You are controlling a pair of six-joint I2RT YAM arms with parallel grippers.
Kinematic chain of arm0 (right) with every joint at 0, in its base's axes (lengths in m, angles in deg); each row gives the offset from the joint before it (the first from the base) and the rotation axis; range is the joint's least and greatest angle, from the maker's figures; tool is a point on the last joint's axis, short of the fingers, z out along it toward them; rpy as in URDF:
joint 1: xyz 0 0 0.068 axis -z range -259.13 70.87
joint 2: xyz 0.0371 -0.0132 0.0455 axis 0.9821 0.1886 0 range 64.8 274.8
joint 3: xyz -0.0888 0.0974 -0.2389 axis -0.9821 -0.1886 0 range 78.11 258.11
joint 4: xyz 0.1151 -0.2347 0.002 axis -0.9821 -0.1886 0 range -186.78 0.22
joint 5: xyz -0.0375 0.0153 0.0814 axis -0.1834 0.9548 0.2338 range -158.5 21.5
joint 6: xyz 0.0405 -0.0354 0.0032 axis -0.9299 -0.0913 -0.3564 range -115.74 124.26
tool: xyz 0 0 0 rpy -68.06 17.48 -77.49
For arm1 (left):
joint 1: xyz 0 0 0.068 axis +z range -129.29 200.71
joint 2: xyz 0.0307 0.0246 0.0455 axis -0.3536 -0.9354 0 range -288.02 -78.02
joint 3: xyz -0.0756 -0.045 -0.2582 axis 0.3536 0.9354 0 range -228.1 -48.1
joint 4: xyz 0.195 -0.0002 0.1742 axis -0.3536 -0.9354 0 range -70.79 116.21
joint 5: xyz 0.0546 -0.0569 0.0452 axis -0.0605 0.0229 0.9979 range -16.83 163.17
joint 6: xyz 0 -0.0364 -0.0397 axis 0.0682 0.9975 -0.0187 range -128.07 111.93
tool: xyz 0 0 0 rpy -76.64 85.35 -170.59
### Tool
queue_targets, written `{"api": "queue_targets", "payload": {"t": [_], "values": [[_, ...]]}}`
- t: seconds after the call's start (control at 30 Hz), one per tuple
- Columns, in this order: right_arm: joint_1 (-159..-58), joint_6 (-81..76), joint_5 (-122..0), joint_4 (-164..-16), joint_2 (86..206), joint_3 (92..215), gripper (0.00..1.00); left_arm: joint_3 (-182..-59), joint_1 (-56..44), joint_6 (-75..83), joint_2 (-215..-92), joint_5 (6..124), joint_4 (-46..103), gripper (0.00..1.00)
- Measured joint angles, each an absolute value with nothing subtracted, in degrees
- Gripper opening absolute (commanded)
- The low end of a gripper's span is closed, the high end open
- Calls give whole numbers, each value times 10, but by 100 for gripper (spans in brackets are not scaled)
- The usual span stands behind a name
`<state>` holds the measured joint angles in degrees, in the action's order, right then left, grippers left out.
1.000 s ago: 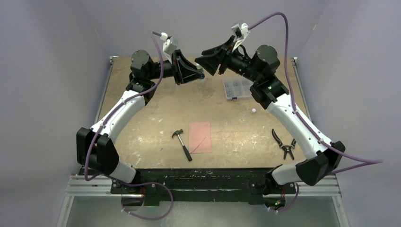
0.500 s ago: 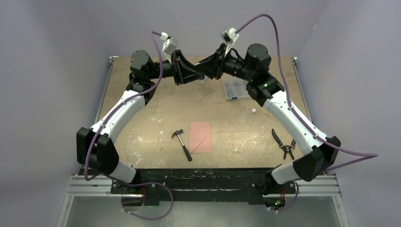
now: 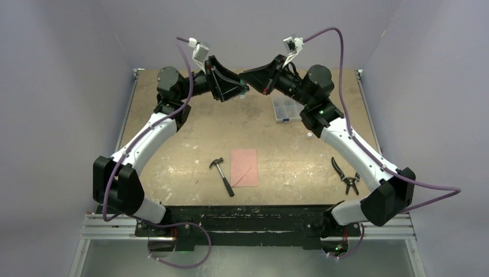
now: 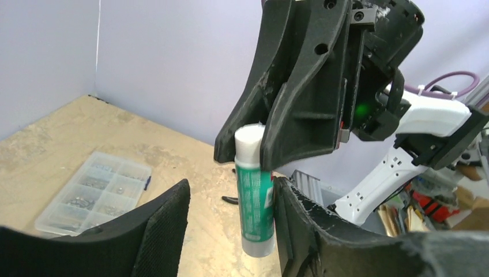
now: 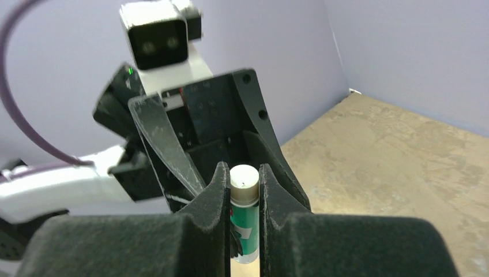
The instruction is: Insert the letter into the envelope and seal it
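The envelope (image 3: 244, 167) is a flat salmon-pink rectangle with a diagonal flap edge, lying at the near middle of the table. No separate letter sheet shows. Both grippers meet high above the far middle. My right gripper (image 5: 243, 170) is shut on the white upper end of a green glue stick (image 5: 245, 222), which hangs upright. My left gripper (image 4: 230, 190) is open around the stick's green body (image 4: 254, 210); its right finger (image 4: 300, 219) touches the stick and its left finger (image 4: 164, 222) stands apart. In the top view the two grippers, left (image 3: 244, 90) and right (image 3: 247, 79), touch tips.
A hammer (image 3: 222, 176) lies just left of the envelope. Black pliers (image 3: 348, 176) lie at the near right. A clear parts box (image 3: 288, 108) sits at the far right, also in the left wrist view (image 4: 92, 190). A small white object (image 3: 309, 135) lies near it.
My right gripper closed beside the left gripper and now grips the glue stick. The left wrist has lifted and tilted up a little.
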<state>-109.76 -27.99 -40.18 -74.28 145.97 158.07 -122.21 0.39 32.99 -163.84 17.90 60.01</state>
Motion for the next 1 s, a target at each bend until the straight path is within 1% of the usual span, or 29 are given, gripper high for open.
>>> {"api": "queue_targets", "payload": {"t": [0.07, 0.27, 0.4, 0.43, 0.47, 0.57, 0.6, 0.63, 0.73, 0.77, 0.8, 0.83, 0.87, 1.0], "values": [[-1098, -334, -428, -688, 1452, 1546, 0, -1192, 4, 365, -1636, 197, 647, 53], [-1098, -407, -467, -634, 1452, 1519, 0, -1142, 4, 464, -1638, 228, 746, 52], [-1098, -427, -481, -612, 1451, 1519, 0, -1140, 4, 500, -1643, 235, 778, 48], [-1098, -429, -483, -610, 1451, 1519, 0, -1140, 4, 502, -1643, 237, 781, 44], [-1098, -431, -485, -609, 1451, 1519, 0, -1140, 4, 510, -1644, 238, 784, 33], [-1098, -431, -494, -612, 1452, 1519, 0, -1140, 3, 526, -1647, 238, 795, 4], [-1097, -433, -496, -612, 1454, 1519, 2, -1141, 1, 526, -1647, 237, 797, 0], [-1096, -433, -497, -611, 1455, 1519, 12, -1142, 1, 528, -1648, 237, 796, 0], [-1094, -435, -501, -617, 1455, 1519, 71, -1147, 0, 523, -1653, 237, 788, 0], [-1094, -435, -500, -623, 1455, 1519, 87, -1150, 0, 515, -1653, 238, 774, 0], [-1095, -437, -500, -628, 1455, 1521, 94, -1153, 1, 506, -1655, 241, 758, 0], [-1096, -434, -500, -637, 1455, 1524, 97, -1158, 1, 492, -1656, 244, 732, 0], [-1097, -427, -499, -651, 1457, 1530, 98, -1164, 2, 476, -1659, 250, 702, 0], [-1098, -400, -529, -738, 1477, 1570, 99, -1183, 3, 405, -1663, 283, 592, 0]]}}
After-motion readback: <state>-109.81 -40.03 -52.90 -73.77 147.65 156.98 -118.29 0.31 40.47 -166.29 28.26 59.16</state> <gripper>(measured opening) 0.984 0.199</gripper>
